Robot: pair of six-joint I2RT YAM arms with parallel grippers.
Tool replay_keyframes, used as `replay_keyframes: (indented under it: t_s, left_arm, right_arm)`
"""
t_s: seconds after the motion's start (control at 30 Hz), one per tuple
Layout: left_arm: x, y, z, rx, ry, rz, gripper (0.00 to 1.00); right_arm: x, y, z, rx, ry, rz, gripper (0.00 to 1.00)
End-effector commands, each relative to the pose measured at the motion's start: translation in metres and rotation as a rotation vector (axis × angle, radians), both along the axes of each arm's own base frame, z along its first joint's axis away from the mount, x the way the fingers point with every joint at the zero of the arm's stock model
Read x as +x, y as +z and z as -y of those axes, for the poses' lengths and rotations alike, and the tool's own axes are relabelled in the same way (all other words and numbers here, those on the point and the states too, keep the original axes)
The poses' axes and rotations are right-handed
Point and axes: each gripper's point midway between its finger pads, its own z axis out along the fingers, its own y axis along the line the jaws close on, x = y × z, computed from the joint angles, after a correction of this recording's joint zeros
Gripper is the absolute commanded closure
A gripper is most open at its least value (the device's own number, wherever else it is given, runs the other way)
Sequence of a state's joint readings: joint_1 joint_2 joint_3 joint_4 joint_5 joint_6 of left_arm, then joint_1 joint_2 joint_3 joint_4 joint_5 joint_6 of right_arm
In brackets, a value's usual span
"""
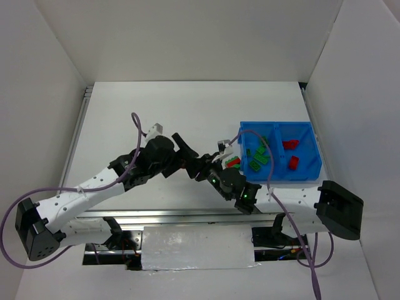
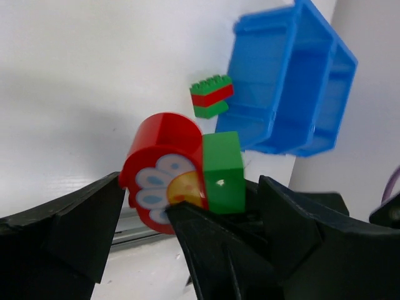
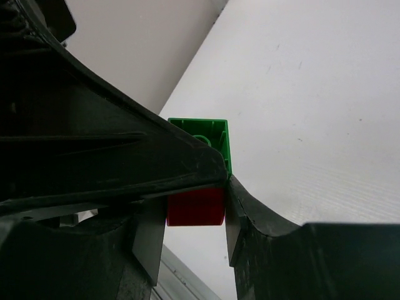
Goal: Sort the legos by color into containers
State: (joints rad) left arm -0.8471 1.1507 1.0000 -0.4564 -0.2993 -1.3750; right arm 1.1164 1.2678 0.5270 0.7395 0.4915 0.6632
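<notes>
A round red piece with a white flower face [image 2: 164, 169] is joined to a green brick [image 2: 222, 172]. My left gripper [image 2: 190, 187] spans this joined piece, one fingertip on the red side and one by the green side. My right gripper [image 3: 195, 219] is shut across the red part [image 3: 195, 206], with the green brick [image 3: 209, 134] above it. Both grippers meet above the table [image 1: 199, 165], left of the blue bin [image 1: 278, 123]. A green-red-green stack [image 2: 211, 95] lies beside the bin [image 2: 294, 81]. The bin's left compartment holds green bricks [image 1: 259, 156], the right holds red ones [image 1: 291, 162].
White walls enclose the table on three sides. A metal rail [image 1: 187, 215] runs along the near edge. Purple cables [image 1: 134, 122] loop off both arms. The small stack also shows in the top view [image 1: 232, 162], just left of the bin.
</notes>
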Motion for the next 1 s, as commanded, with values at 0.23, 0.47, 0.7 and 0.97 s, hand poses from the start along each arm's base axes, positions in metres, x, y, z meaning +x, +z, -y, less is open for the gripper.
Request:
replay_keyframes:
  t_s: [0.23,0.47,0.7,0.97]
  left_arm:
    - [-0.020,0.101,0.026,0.093,-0.493,0.463,0.01]
    - [-0.061,0.135,0.026,0.004,-0.707,0.750,0.01]
    - [-0.122,0.153,0.043,-0.190,-1.040,0.972,0.01]
    - [-0.138,0.155,0.045,-0.254,-1.117,1.024,0.19]
  right_arm:
    - [-0.028,0.062,0.039,0.125,0.184,0.125,0.94]
    - [-0.066,0.103,0.059,0.131,0.429,0.215,0.93]
    - [-0.111,0.142,0.056,0.115,0.661,0.329,0.91]
    - [-0.120,0.144,0.054,0.136,0.709,0.349,0.90]
